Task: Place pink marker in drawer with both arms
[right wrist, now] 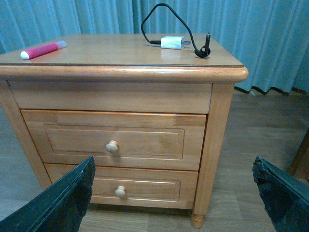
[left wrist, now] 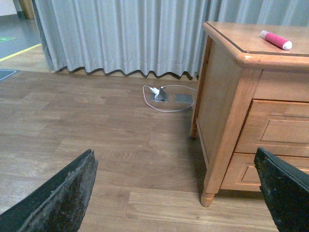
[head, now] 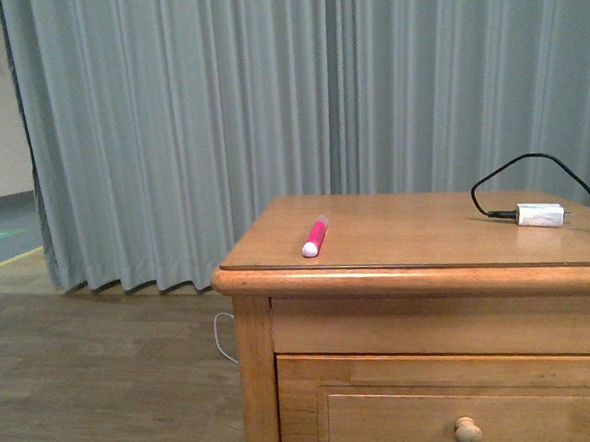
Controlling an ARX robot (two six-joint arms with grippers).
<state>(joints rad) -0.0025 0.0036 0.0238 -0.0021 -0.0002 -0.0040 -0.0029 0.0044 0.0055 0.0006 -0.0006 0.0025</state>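
Observation:
The pink marker (head: 314, 237) with its white cap lies on the wooden nightstand's top (head: 415, 224) near the front left corner; it also shows in the left wrist view (left wrist: 275, 39) and the right wrist view (right wrist: 42, 50). The upper drawer (right wrist: 113, 140) is shut, its round knob (right wrist: 112, 146) facing me; its front also shows in the front view (head: 467, 416). A second shut drawer (right wrist: 120, 186) sits below. My left gripper (left wrist: 176, 193) is open and empty, low over the floor beside the nightstand. My right gripper (right wrist: 174, 198) is open and empty in front of the drawers.
A white charger block (head: 540, 214) with a black cable (head: 532, 166) lies on the top at the right. Grey curtains (head: 218, 115) hang behind. A floor socket with a white cable (left wrist: 164, 95) lies on the wooden floor beside the nightstand's leg (left wrist: 207, 198).

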